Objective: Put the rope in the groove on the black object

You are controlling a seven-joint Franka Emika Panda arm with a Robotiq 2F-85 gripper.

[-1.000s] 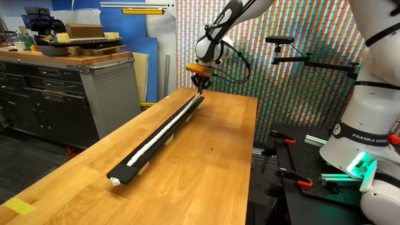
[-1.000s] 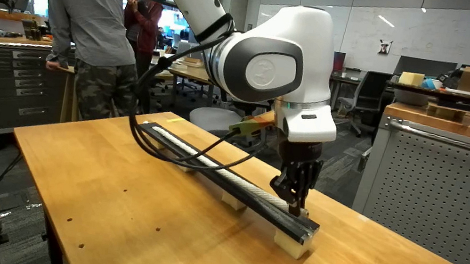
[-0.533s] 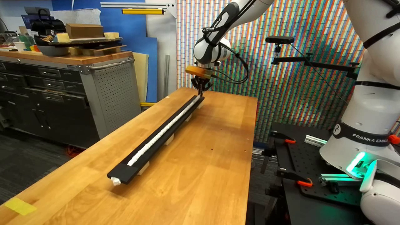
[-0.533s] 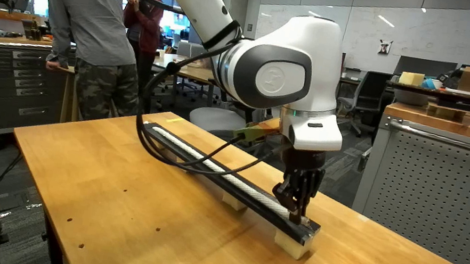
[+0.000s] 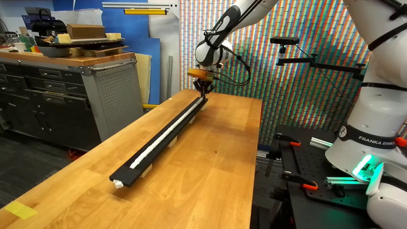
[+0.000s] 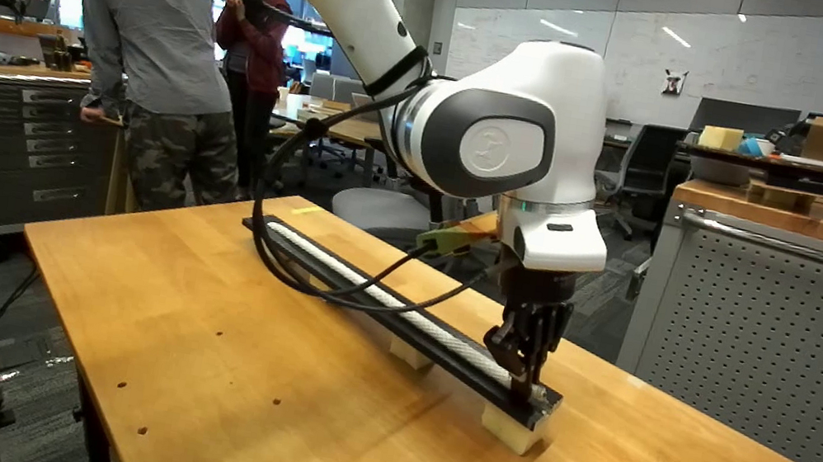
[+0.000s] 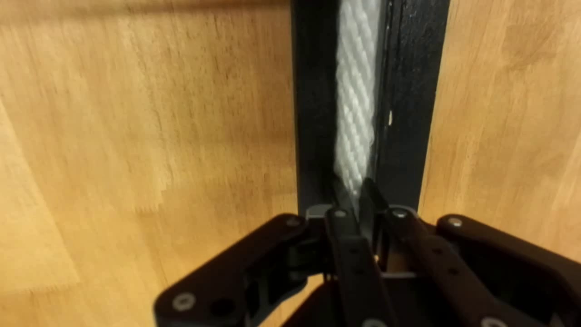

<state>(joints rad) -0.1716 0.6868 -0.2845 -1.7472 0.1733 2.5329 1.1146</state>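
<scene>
Gripper [image 7: 354,187], below centre in the wrist view, was found with its fingers clamped on the rope [image 7: 356,91]. From there the rope ran to the top edge of that frame, lying in the groove [image 7: 380,113] of the black bar [image 7: 411,113]. Depth at the fingertips could not be judged. Step in hand was taken as seating the end stretch, near the pale block [image 6: 509,430] at lower right of an exterior view. Next move appeared to require downward pressure, then release and a straight lift.
</scene>
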